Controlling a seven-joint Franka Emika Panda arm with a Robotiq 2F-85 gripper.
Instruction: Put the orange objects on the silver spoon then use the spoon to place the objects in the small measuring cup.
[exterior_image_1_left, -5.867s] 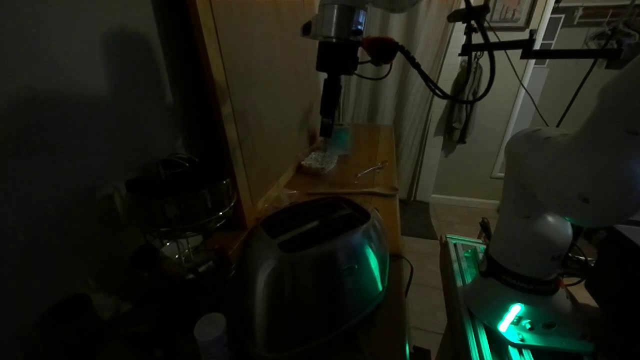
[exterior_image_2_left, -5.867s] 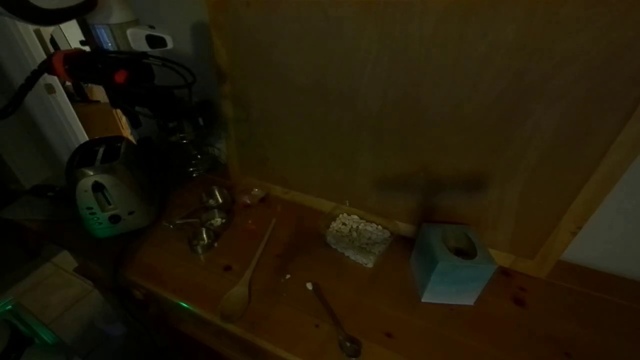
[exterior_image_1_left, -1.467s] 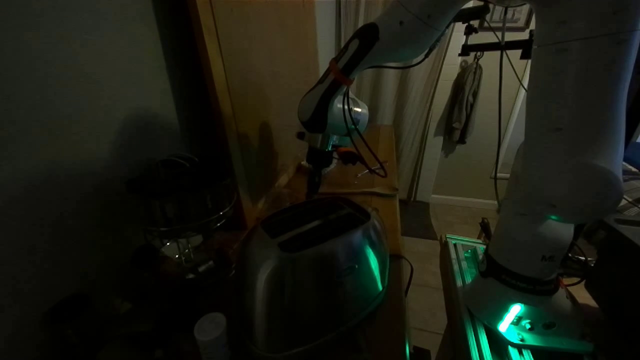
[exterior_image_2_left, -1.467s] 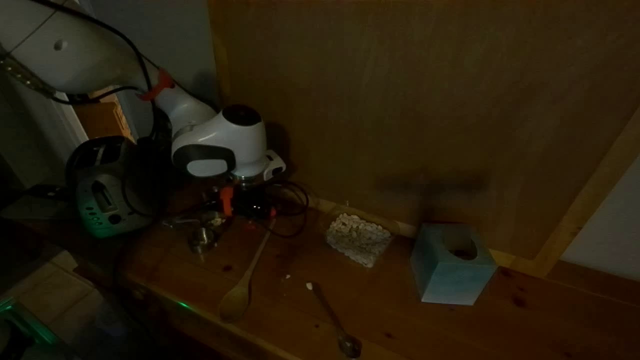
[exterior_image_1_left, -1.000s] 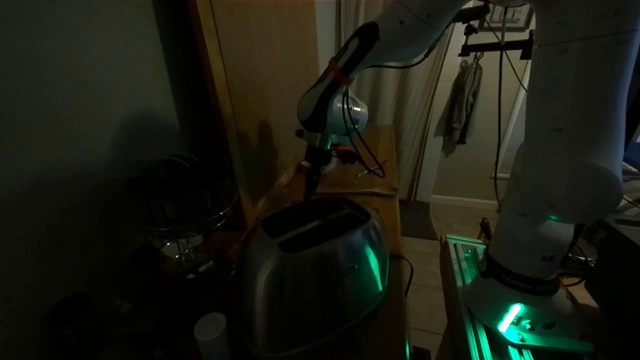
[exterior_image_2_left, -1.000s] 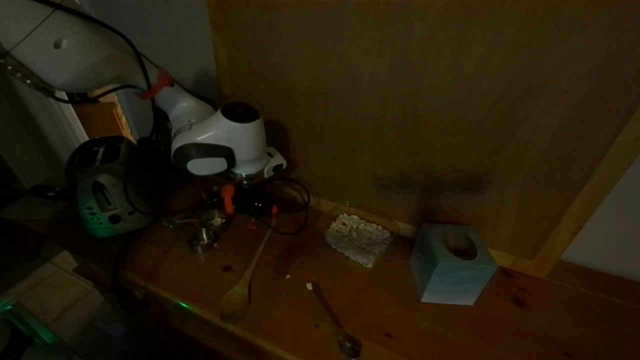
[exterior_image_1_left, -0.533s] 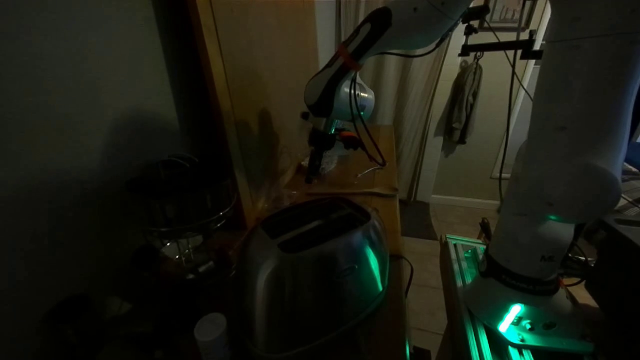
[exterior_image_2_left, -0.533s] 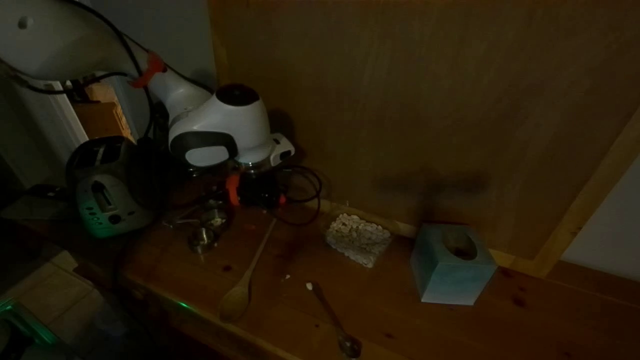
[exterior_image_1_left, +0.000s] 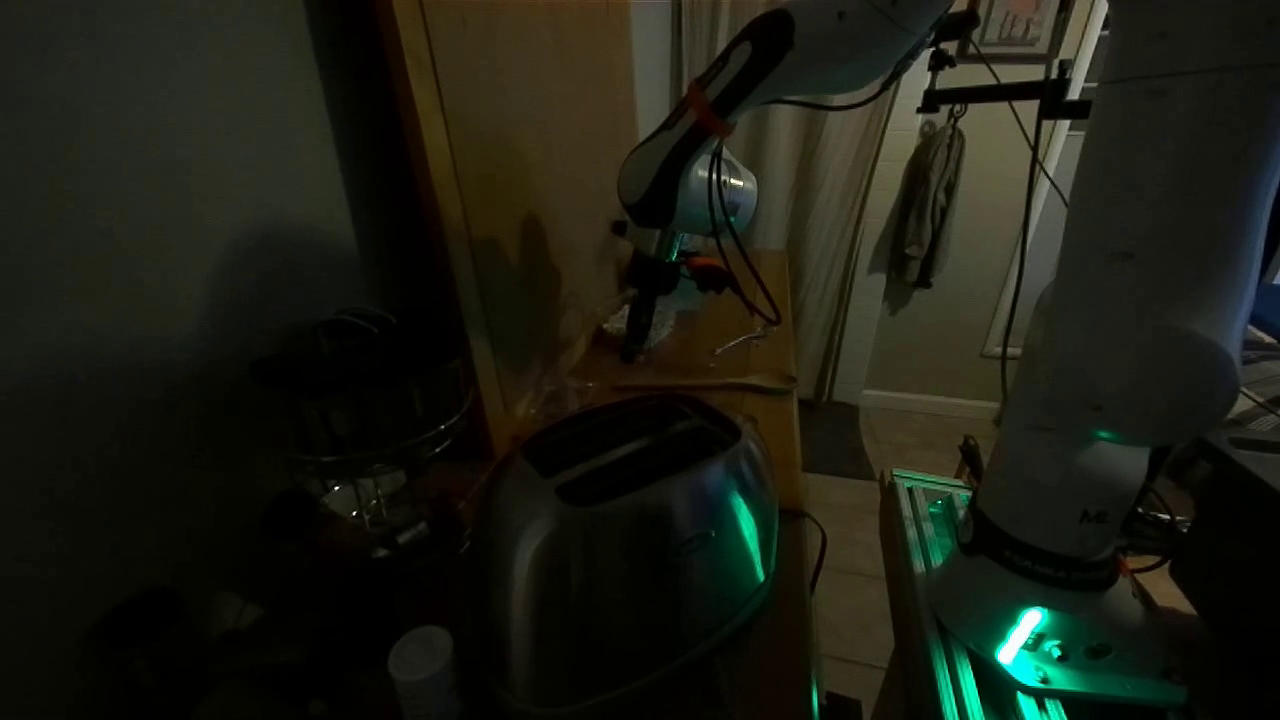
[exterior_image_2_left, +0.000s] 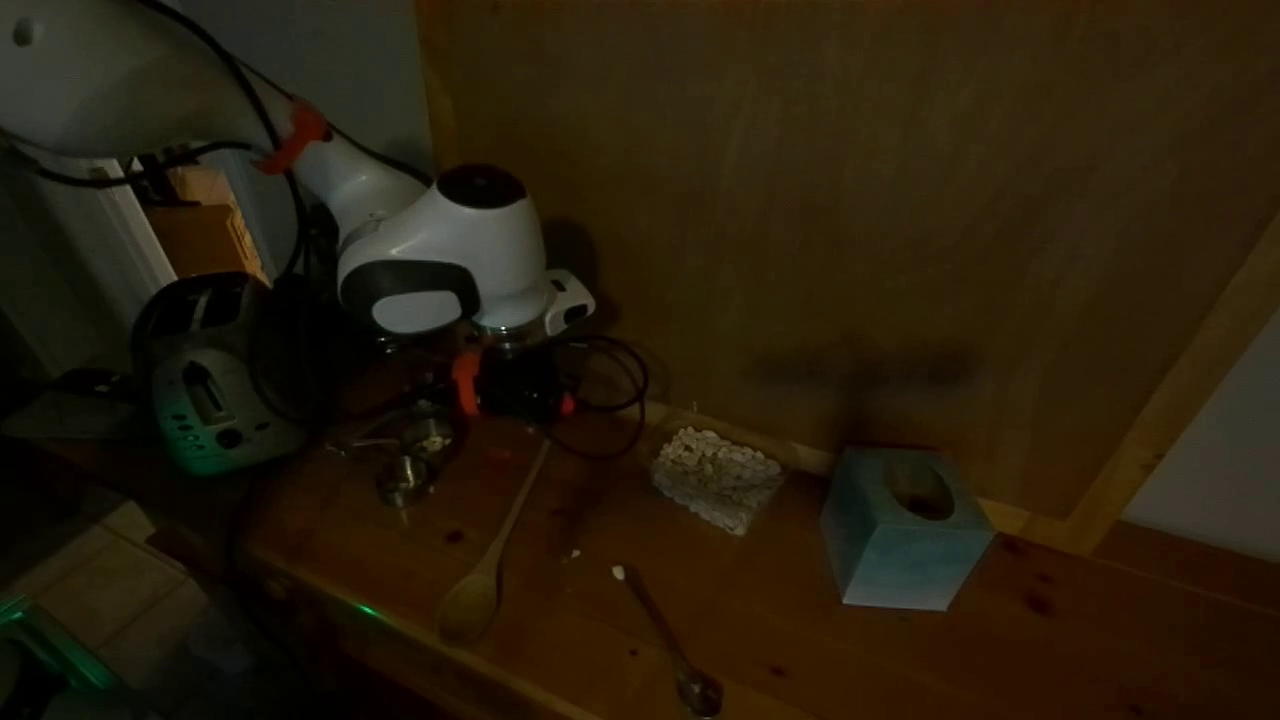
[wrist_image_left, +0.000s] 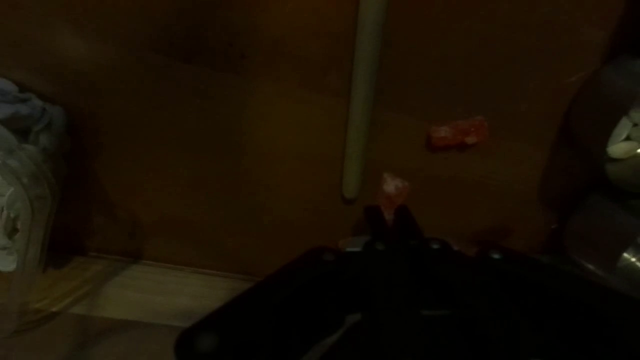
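Wooden panel (exterior_image_2_left: 850, 200): dim, upright behind the desk (exterior_image_2_left: 870, 660)
Curtain (exterior_image_1_left: 830, 215): hangs past the desk's far end
Desk: I see knotty, shadowed wood
Toaster (exterior_image_1_left: 620, 560): glows green down one side
End effector (wrist_image_left: 389, 217): I have it pinched on a reddish piece (wrist_image_left: 393, 189)
Silver spoon (exterior_image_2_left: 662, 630): lies on the desk, near its edge

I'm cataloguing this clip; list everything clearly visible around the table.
Table: one, brown, before panel
Panel: one, brown, behind table
Metal spoon: one, silver, near table edge
Wooden spoon: one, tan, on table
Container: one, clear, near panel
Seed-like pieces: many, white, mostly in container
Tissue box: one, blue, near container
Measuring cups: at least two, silver, on table
Toaster: one, silver, near cups
Crumpled plastic: one, clear, near panel
Cylinder: one, white, near toaster
Small chunks: at least two, orange-red, one on table, one in gripper
Robot arm: one, white, over table
Gripper: one, black, over table
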